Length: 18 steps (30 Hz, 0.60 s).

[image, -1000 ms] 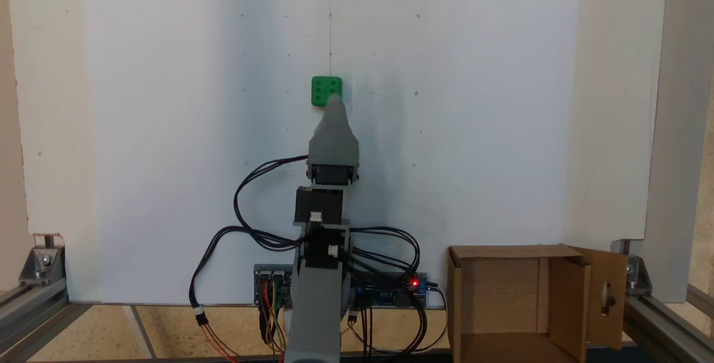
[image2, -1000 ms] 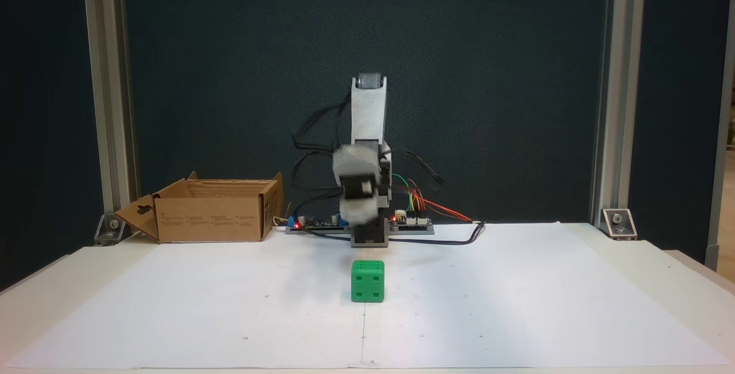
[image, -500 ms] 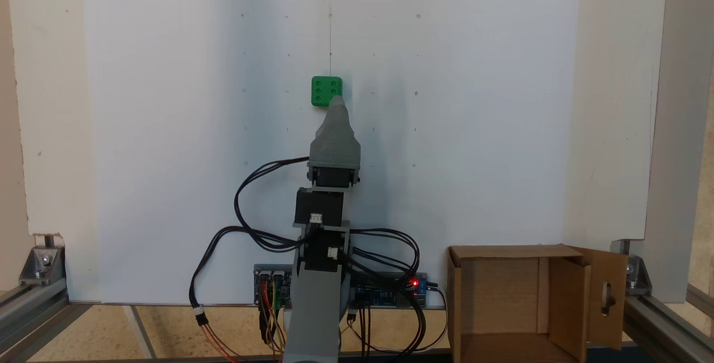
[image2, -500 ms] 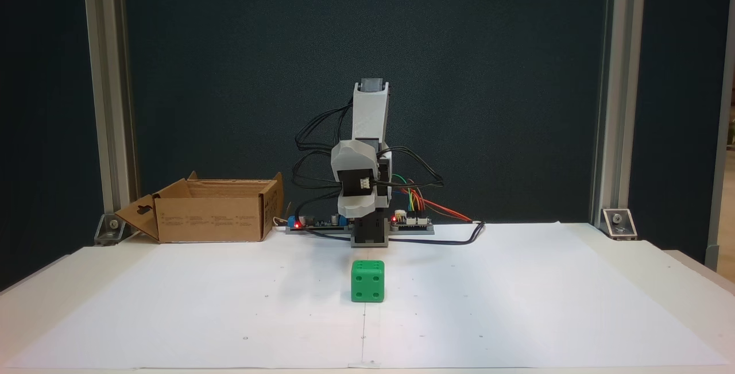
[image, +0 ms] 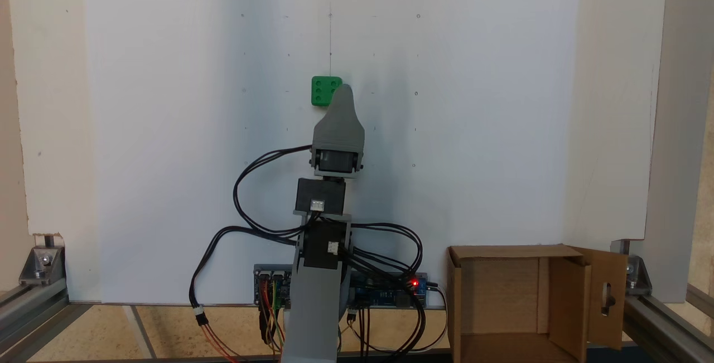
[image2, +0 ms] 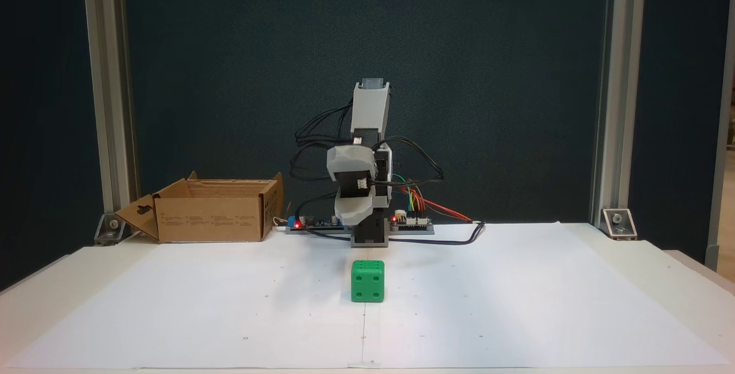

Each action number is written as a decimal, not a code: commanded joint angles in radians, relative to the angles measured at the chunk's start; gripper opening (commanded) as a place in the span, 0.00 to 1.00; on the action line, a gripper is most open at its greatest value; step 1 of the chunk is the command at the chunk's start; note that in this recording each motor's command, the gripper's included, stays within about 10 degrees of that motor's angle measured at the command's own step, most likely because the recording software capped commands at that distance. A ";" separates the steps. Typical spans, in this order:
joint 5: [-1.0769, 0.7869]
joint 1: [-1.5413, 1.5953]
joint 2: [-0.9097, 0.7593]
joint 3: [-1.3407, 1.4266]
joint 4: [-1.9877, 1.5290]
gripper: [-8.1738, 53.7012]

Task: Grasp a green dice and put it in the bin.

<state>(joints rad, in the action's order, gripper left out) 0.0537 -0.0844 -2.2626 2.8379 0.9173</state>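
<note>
Around: we see circuit boards [image: 390,290] with a red light at the foot of the arm, and black cables [image: 251,184] looping off its joints; coloured wires [image2: 416,199] run to a board in the front fixed view.
In the way: we find the paper between dice and box bare; in the fixed view from above, the gripper tip overlaps the dice's lower right corner.
Dice: the green dice [image: 325,90] [image2: 367,281] sits on the paper on the marked centre line, well apart from the box.
Box: the cardboard box [image: 519,301] [image2: 212,213] stands open beside the arm's base, one flap with a slot cutout.
Gripper: the gripper [image: 341,95] [image2: 351,213] hangs above the surface behind the dice, not touching it and holding nothing; the jaws stand partly open.
Surface: a white surface [image2: 660,265] covered by a large white paper sheet [image: 474,129] with small dots.
Room: a dark backdrop [image2: 517,75] between metal frame posts [image2: 103,104].
</note>
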 commanded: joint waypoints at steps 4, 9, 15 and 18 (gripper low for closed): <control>-0.011 0.012 -0.098 -0.273 -0.360 0.84; -0.006 0.046 -0.097 -0.472 -0.688 0.83; 0.031 0.160 -0.091 -0.687 -1.089 0.83; 0.038 0.176 -0.023 -0.793 -1.290 0.83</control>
<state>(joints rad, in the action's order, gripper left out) 0.0568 0.0844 -2.2534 2.1154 -0.2792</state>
